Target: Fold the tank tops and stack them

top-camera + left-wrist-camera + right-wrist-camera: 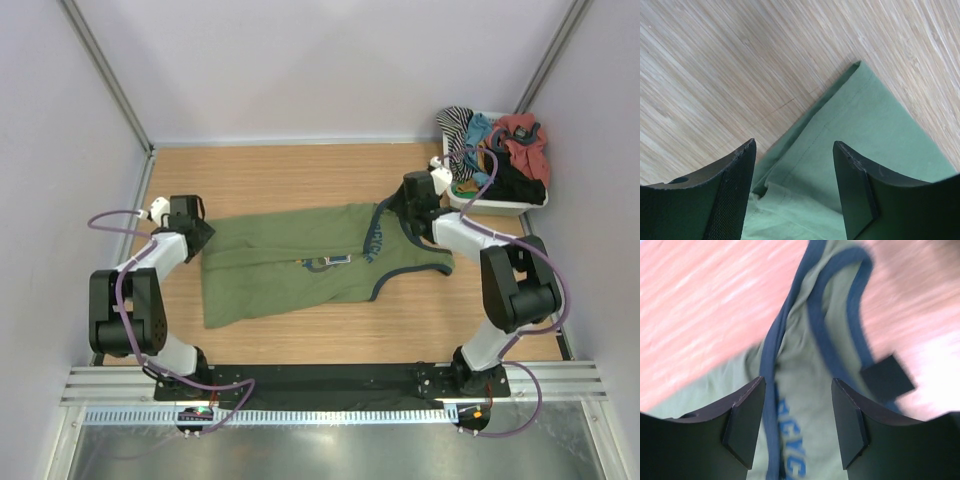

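Left claw [794, 150] hangs with its jaws apart over a hem corner of the olive green tank top [290, 270], gripping nothing. Right claw [797, 385] is spread just as wide above the dark blue trim and printed lettering. That top lies flat across the middle of the wooden table [300, 170]. At the far right corner, a white bin [497, 208] holds other garments.

blue lettering [790, 462] on the olive tank top [805, 375], partly cut off (perhaps "CYC"); rest too blurred
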Available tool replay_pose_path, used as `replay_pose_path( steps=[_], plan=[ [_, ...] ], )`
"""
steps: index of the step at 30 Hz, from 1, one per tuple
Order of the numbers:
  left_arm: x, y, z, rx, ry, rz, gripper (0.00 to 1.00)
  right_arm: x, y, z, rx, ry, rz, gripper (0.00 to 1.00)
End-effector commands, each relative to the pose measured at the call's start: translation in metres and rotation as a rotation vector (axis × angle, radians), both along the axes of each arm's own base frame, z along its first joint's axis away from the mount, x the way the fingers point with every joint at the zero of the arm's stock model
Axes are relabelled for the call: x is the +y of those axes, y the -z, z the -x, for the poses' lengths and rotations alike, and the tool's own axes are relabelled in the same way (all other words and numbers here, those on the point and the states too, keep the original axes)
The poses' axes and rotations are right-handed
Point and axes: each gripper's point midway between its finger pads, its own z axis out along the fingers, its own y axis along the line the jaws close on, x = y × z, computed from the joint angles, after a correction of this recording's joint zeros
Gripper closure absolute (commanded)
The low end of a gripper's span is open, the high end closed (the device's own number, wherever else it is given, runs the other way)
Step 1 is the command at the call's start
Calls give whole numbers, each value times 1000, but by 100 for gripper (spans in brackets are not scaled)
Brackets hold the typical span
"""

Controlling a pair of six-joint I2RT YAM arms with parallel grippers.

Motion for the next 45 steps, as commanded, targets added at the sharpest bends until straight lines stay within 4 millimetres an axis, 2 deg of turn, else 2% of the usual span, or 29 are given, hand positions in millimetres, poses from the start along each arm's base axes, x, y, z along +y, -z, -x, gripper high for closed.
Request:
replay_pose_path(
  steps=[1, 2, 3, 5, 6, 7, 10, 15, 18, 20, 21, 22, 24, 26, 27, 28, 31, 34, 38, 39, 40, 42, 43, 45],
  plan=[
    [7, -18, -16, -46, -9, -26, 36, -17, -13, -24, 11, 75, -18, 39],
    [8, -18, -17, -45, -8, -28, 36, -19, -9, -29, 20, 93, -17, 40],
    [8, -19, -19, -47, -7, -29, 37, -21, -18, -39, 1, 108, -23, 39],
    [9, -18, -22, -44, -7, -32, 37, -27, -8, -48, 31, 125, -16, 40],
    [9, -18, -23, -41, -4, -35, 37, -26, -16, -57, 28, 129, -18, 39],
    [10, -17, -24, -36, -4, -36, 37, -27, -15, -61, 37, 134, -12, 39],
    [10, -15, -26, -27, -2, -42, 37, -27, -7, -77, 79, 149, 7, 37],
    [13, -20, -26, -32, -4, -60, 38, -32, 11, -92, 121, 187, 9, 37],
    [14, -24, -26, -41, -5, -67, 38, -39, 12, -102, 121, 205, -4, 37],
    [14, -26, -26, -47, -4, -67, 38, -43, 22, -105, 142, 220, 1, 38],
    [14, -26, -26, -47, -6, -67, 38, -46, 19, -109, 136, 230, 7, 38],
    [14, -26, -26, -47, -3, -68, 38, -47, 27, -110, 151, 233, 13, 39],
    [14, -24, -26, -41, -3, -70, 38, -50, 29, -116, 151, 240, 19, 41],
    [14, -22, -26, -37, -2, -69, 37, -52, 35, -119, 161, 242, 29, 50],
    [15, -23, -27, -38, -3, -69, 38, -52, 34, -121, 159, 239, 34, 54],
    [14, -23, -27, -36, -1, -71, 38, -54, 32, -121, 159, 245, 49, 68],
    [15, -23, -27, -34, -3, -73, 38, -62, 22, -121, 137, 264, 79, 87],
    [15, -23, -27, -35, 0, -73, 38, -71, 3, -118, 93, 299, 102, 98],
    [16, -21, -26, -29, -3, -76, 38, -83, -20, -113, 3, 355, 103, 99],
    [16, -20, -27, -27, -3, -73, 38, -84, -17, -112, -21, 358, 89, 99],
    [15, -18, -28, -24, 2, -72, 38, -83, -28, -112, -59, 363, 61, 99],
    [16, -14, -27, -8, 4, -72, 38, -81, -28, -110, -92, 358, 33, 99],
    [17, -14, -29, -5, 7, -69, 38, -82, -35, -109, -118, 358, 19, 99],
    [20, -10, -29, 10, 4, -55, 37, -80, -33, -106, -133, 345, 6, 99]
  ],
)
